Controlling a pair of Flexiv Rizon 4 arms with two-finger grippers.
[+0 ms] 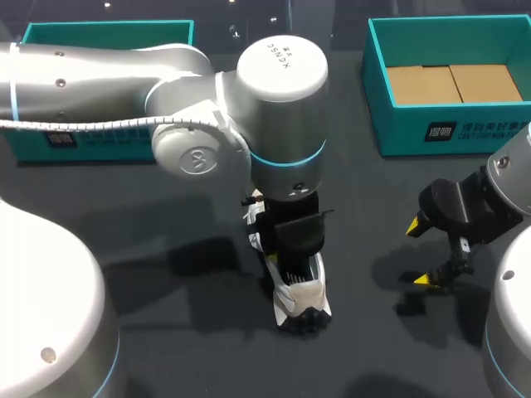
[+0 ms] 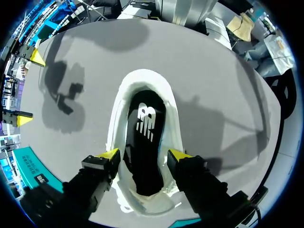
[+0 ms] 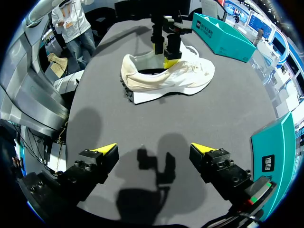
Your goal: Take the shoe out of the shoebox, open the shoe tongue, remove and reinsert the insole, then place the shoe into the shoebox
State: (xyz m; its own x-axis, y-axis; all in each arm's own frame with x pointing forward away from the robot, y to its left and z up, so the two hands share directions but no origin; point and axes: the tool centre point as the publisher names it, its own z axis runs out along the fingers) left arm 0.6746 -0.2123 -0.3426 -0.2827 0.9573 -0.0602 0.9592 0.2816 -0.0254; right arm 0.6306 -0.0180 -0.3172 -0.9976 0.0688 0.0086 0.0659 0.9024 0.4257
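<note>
A white shoe stands on the dark table near the middle, its heel toward the front edge. The black insole lies inside it. My left gripper comes straight down over the shoe. Its yellow fingertips press the shoe's rim from both sides, so the gripper is shut on the shoe. The right wrist view shows the shoe side-on with the left gripper at its collar. My right gripper hangs open and empty to the shoe's right, over bare table. The open teal shoebox sits at the back right.
Brown cardboard lines the shoebox's floor. A second teal box lies at the back left, partly hidden behind my left arm. Bare table separates the shoe from the right gripper.
</note>
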